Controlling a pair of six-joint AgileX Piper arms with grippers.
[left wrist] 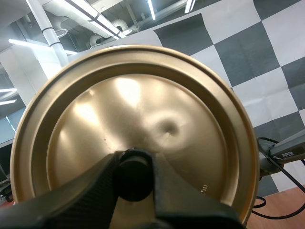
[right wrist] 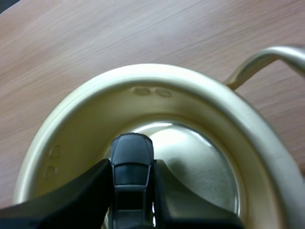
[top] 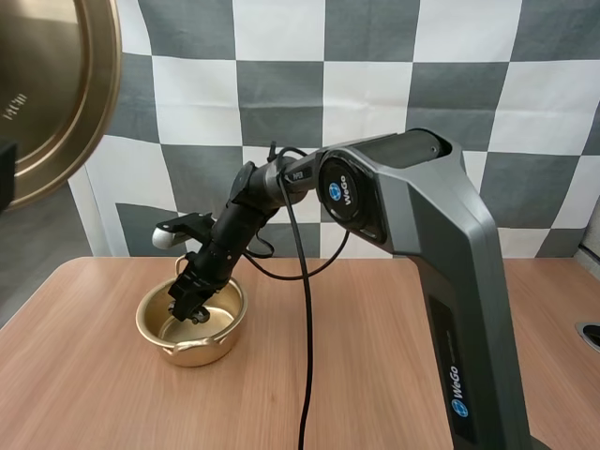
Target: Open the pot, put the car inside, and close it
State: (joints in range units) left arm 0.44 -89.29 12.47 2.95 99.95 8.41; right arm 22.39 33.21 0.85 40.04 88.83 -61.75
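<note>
A golden pot [top: 150,319] stands open on the wooden table [top: 375,375]. My right gripper [top: 190,305] reaches down into it, shut on a small dark toy car [right wrist: 131,167]. In the right wrist view the car hangs between my fingers [right wrist: 71,195] over the pot's shiny floor [right wrist: 200,167], inside the rim [right wrist: 143,76]. My left gripper [left wrist: 136,183] holds the golden lid [left wrist: 128,129] by its black knob [left wrist: 135,176], raised high at the left. In the high view the lid [top: 47,94] shows large, close to the camera, well above the table.
The pot's loop handle [right wrist: 267,59] sticks out over the table beside the rim. My right arm's grey base [top: 441,281] rises at the right of the table. Bare wood lies in front of and to the right of the pot.
</note>
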